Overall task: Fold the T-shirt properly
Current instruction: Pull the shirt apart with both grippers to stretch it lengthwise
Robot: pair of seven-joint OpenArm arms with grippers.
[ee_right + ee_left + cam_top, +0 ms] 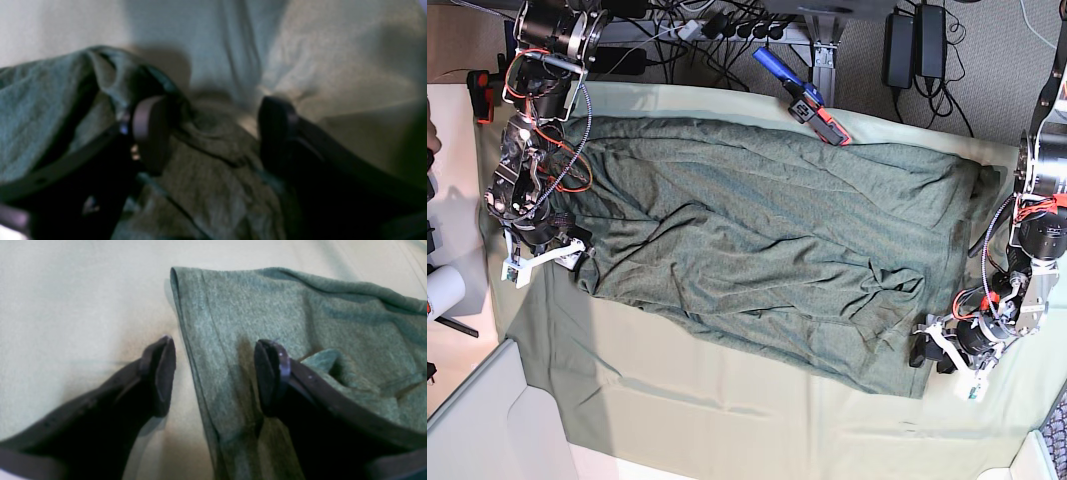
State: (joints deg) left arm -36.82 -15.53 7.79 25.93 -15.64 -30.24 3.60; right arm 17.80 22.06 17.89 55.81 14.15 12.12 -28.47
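T-shirt, spread wrinkled across counter; left claw open astride its hem edge, right claw open over bunched cloth, apparently positioned for gripping.

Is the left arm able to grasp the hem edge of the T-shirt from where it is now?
Probably yes. The left pincer is open and straddles the edge of the T-shirt, one finger over the tablecloth, the other over the fabric. Nothing lies in between.

No text, label, brand or number can be read in any view — the wrist views are too blurred, the base view too small.
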